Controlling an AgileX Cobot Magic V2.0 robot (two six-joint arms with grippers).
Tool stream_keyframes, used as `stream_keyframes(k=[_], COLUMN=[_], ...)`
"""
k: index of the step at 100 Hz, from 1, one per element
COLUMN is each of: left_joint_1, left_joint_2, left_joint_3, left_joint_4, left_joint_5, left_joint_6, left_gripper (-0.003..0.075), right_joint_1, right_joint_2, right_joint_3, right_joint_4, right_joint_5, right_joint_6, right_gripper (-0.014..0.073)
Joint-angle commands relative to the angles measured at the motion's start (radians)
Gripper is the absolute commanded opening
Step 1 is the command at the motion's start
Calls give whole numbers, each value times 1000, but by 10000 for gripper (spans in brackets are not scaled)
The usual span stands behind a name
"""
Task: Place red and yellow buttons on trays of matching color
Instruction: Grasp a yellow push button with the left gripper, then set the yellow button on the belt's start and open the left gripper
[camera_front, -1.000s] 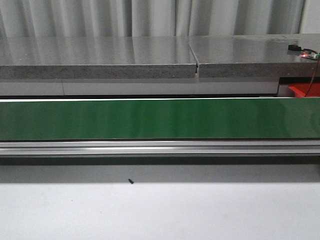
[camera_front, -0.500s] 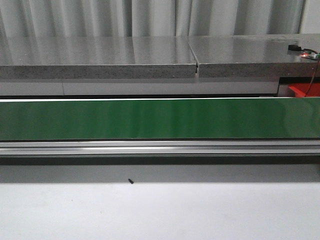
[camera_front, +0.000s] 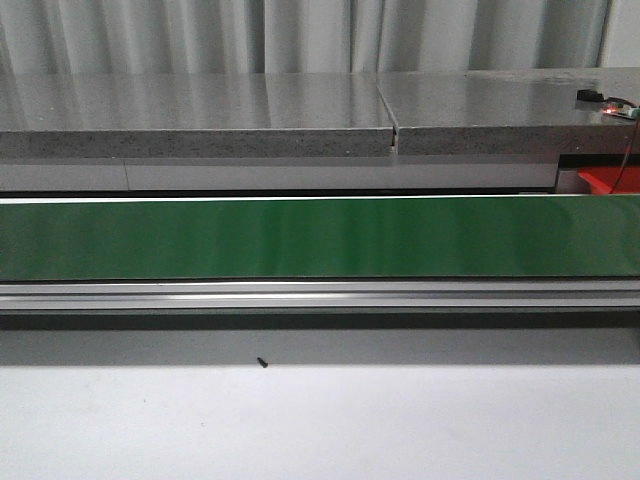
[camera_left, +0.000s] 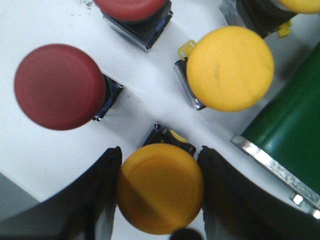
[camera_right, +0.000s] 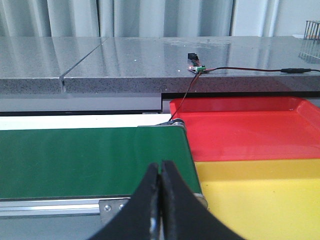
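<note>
Between the left end effector fingers sits a yellow button, gripped; the right end effector is clenched empty beside the red tray.

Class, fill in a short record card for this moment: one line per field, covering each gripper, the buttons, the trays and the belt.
Left gripper: closed on a yellow button
Right gripper: shut, empty, above the green belt
Other buttons by the left gripper: two red, two more yellow
Red tray: empty, at the belt's end
Yellow tray: empty, beside the red tray
Buttons on the belt: none visible
</note>
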Motion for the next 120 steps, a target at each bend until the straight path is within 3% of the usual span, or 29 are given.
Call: stream_keyframes(k=[1, 29, 51, 98, 120], left_joint_1=[-2, -3, -17, -225, -264], left_joint_2=[-94, -282, -297, -121, -18], left_joint_3=[-28, -43, -152, -312, -369], left_joint_4=[21, 15, -25, -28, -47], left_joint_5=[14, 112, 182, 183, 182], left_joint_6=[15, 45, 59, 59, 63], left_gripper=[239, 239, 239, 239, 239], right_joint_1=[-2, -2, -2, -2, -2], right_joint_2=[-20, -20, -20, -20, -20], right_joint_3=[-14, -14, -14, -14, -14], right_joint_4=[-1, -1, -1, -1, -1], right_joint_5=[-78, -78, -78, -78, -78], right_joint_6=[-11, -11, -11, -11, -11], right_gripper=[-59, -59, -59, -59, -59])
